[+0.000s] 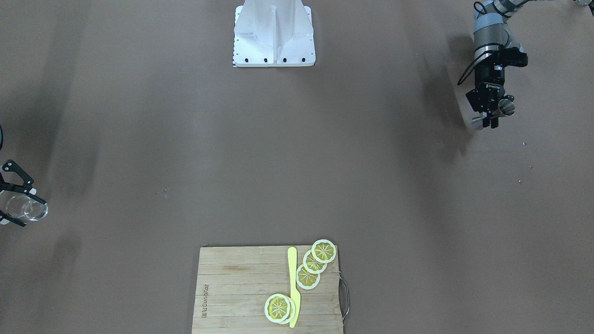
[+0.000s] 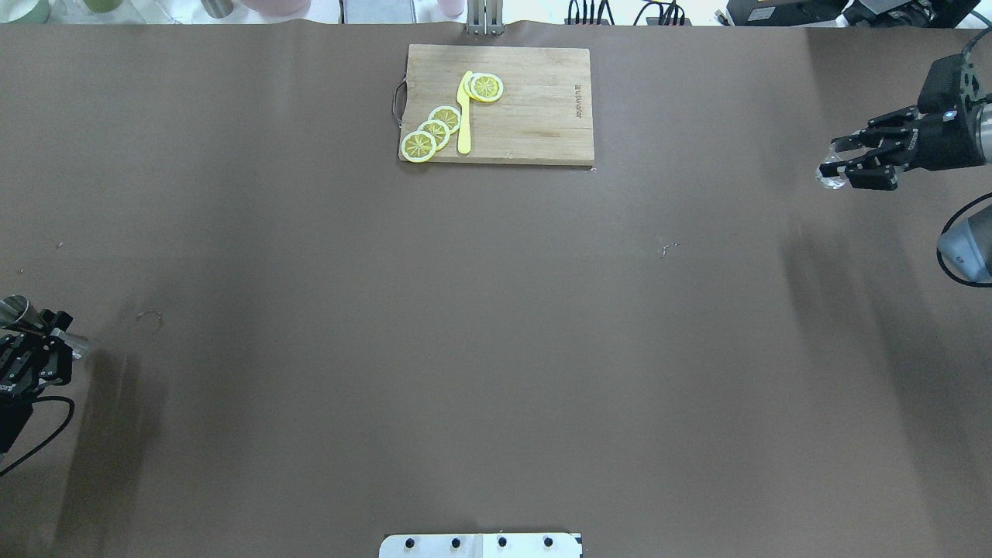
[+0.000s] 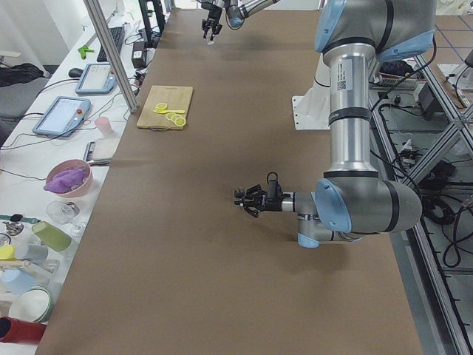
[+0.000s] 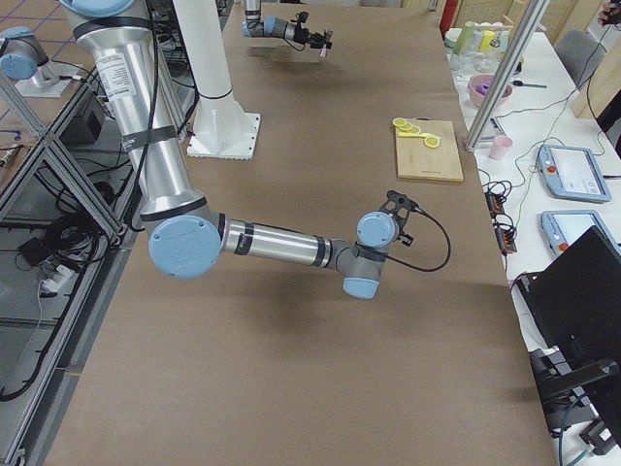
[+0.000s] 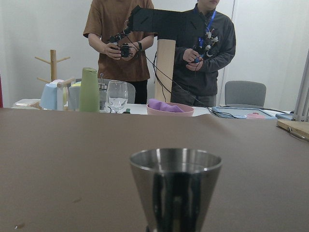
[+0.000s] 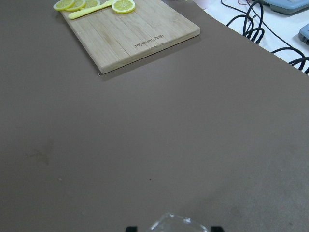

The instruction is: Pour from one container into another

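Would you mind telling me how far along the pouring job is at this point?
Done: the left hand grips the small silver metal hourglass-shaped jigger, and the right hand grips the small clear glass cup. In hand: both are held at opposite ends of the table. Left: bringing them together and pouring.

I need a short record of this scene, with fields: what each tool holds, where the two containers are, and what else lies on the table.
left tool: shut on the metal jigger, mouth up in the wrist view
right tool: shut on the clear glass
containers: far apart, at opposite ends of the table
pouring: not yet begun
jigger contents: cannot tell
other items: cutting board with lemon slices and a yellow knife
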Robot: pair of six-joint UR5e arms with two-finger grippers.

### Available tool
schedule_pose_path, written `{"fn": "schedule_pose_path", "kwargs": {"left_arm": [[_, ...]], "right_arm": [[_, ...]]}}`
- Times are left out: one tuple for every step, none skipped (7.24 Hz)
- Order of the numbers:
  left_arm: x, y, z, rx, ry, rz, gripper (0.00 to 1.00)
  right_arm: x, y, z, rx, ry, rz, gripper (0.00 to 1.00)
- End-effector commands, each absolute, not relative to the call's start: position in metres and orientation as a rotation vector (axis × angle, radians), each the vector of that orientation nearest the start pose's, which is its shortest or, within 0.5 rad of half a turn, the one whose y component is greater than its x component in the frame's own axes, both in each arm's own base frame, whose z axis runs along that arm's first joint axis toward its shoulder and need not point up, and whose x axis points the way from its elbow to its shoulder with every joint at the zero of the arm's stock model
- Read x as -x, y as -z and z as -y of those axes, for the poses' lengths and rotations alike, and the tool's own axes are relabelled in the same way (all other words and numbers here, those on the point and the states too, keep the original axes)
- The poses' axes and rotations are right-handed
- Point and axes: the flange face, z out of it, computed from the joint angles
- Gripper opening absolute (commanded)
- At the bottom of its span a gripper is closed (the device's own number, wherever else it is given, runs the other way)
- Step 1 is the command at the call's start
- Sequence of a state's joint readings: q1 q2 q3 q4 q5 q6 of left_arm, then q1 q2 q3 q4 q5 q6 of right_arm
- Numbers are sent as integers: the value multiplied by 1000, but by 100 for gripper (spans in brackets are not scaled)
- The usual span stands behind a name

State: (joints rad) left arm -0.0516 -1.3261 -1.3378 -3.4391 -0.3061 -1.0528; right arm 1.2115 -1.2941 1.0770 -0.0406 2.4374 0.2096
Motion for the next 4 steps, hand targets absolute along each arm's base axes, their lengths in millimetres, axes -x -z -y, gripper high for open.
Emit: {"fn": "schedule_pose_path", "kwargs": {"left_arm": [[-267,-636,242,-1329,448,-795,0],[-269,-623,243,-1330,453,-810,0],[-271,-617,243,-1360,384,-755,0],[-274,-601,243,-1377,312,-740,0]], "right_arm": [[121,-572,562,-983,726,1096,0],[97,-567,563,-977,729,1120,0],[84,-563,565,-1001,708,1097,0],[85,-561,566,-1002,710,1097,0]]}}
